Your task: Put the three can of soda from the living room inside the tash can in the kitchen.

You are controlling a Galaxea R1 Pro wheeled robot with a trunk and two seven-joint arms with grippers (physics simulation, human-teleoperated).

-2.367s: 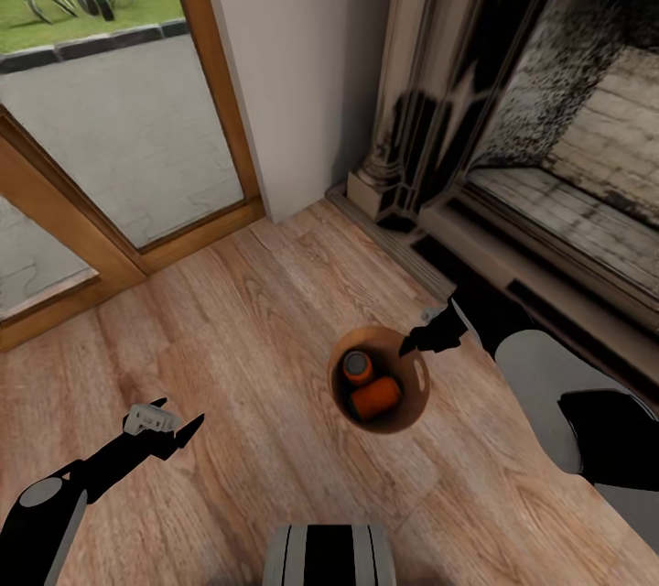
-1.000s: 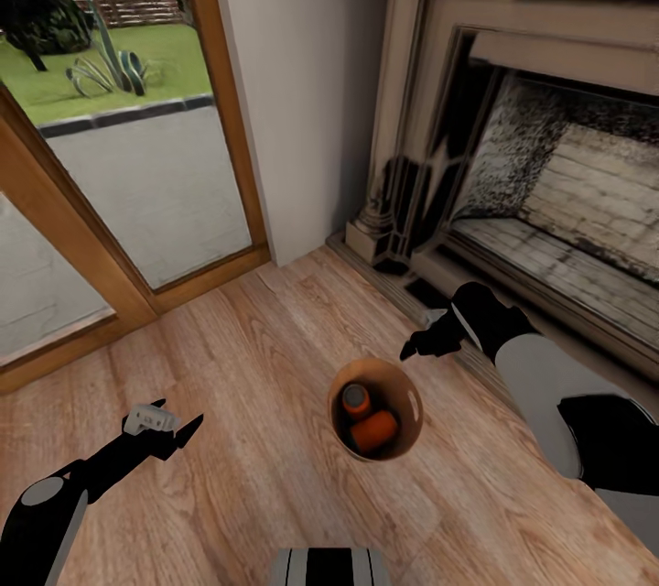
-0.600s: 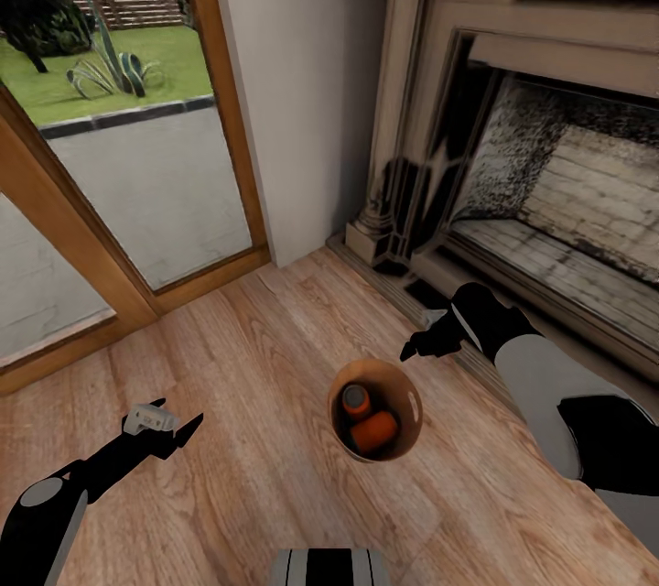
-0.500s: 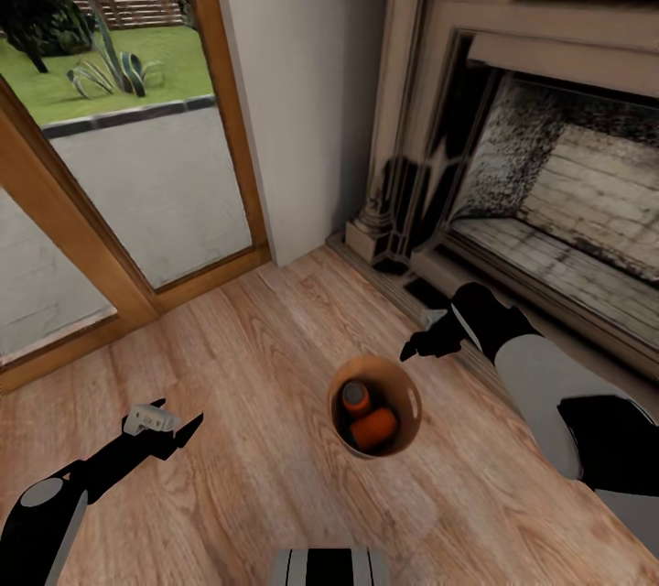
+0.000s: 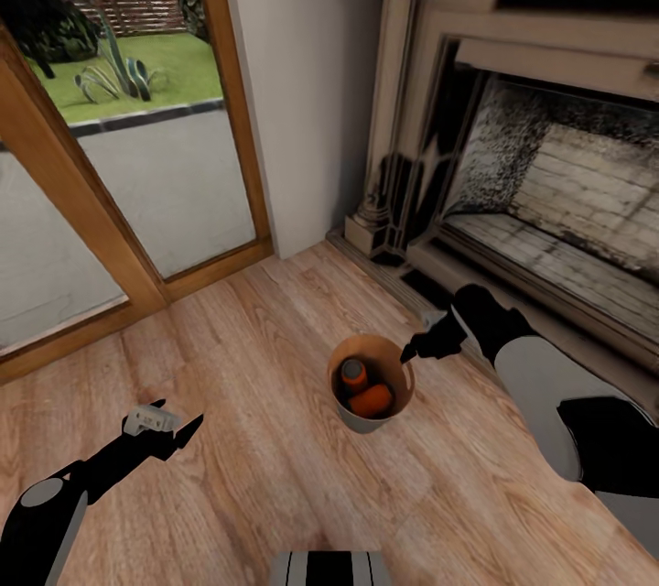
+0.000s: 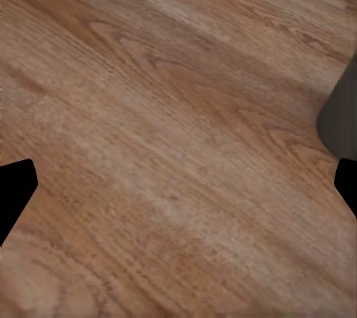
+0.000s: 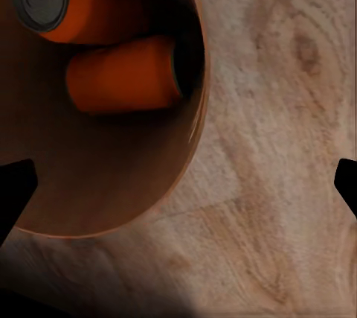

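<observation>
Trouble is most likely waiting at the bin (image 5: 370, 385), which is standing on the wood floor (image 5: 238, 357) just in front of the fireplace (image 5: 549, 192), not in a kitchen. Two orange cans (image 5: 371, 400) are lying inside it, one upright and one on its side; a third, blue one is not showing, so it may be hidden or missing. The right pincer (image 5: 423, 346) is hovering at the bin's rim at about two o'clock, its fingers spread wide apart and gripping nothing. The left pincer (image 5: 165, 426) is hanging open over bare floor at about nine o'clock from the bin, well apart. If the right pincer is closing on the thin rim, a one-sided pinch could be tilting the bin and spilling the cans; a nudge could be tipping it.
</observation>
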